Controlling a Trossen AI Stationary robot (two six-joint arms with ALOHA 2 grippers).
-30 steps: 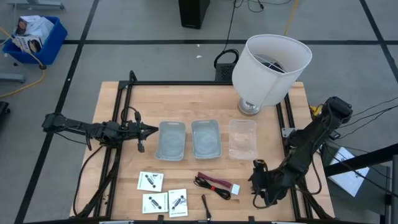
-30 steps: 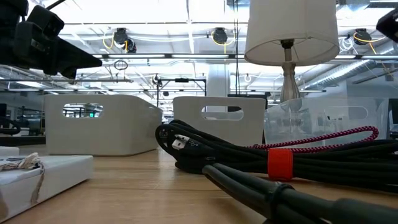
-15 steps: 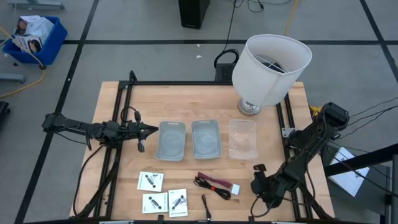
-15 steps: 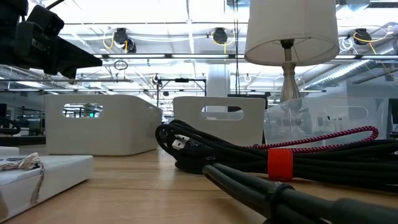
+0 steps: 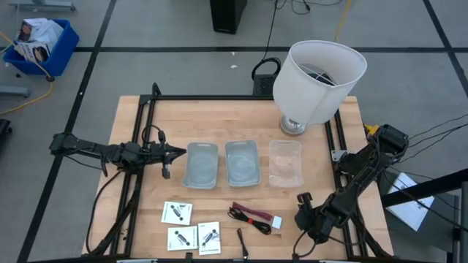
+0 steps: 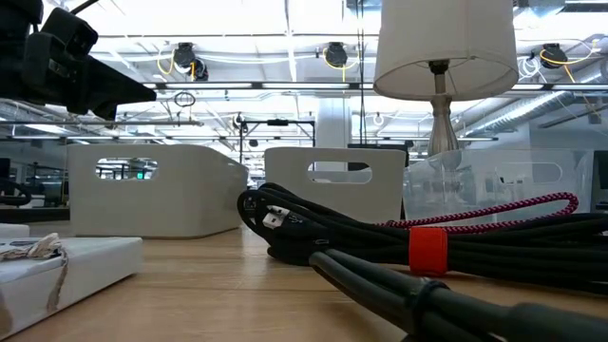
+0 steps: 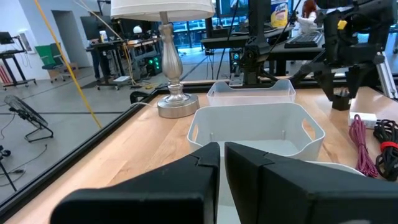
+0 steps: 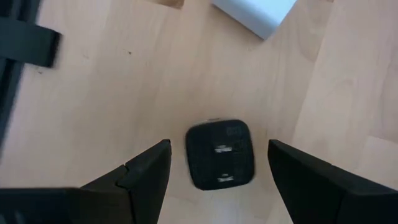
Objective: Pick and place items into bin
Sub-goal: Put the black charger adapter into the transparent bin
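My right gripper [image 8: 219, 149] [image 5: 303, 218] points down over the table's near right part, open, with one finger on each side of the tiny black cube [image 8: 221, 154], which lies flat on the wood untouched. The tiny white block [image 8: 252, 14] [image 5: 276, 221] lies just left of it, at the end of the black-and-red cable bundle [image 5: 248, 217] [image 6: 427, 249]. Three white cards [image 5: 176, 212] [image 5: 183, 238] [image 5: 209, 237] and the thin dark bundled cable lie flat near the near edge. My left gripper [image 5: 178, 152] [image 7: 222, 163] waits shut, level, beside the left bin [image 5: 202, 164].
Three bins stand in a row mid-table: two pale ones [image 5: 202, 164] [image 5: 243, 162] and a clear one [image 5: 285, 162]. The large white lamp [image 5: 318, 79] stands behind the clear bin at the far right. A black frame [image 5: 142, 131] runs along the table's edges.
My right arm has shifted a little toward the table's near edge, its elbow sinking, while its gripper stays open over the same spot by the black cube. The items have not moved.
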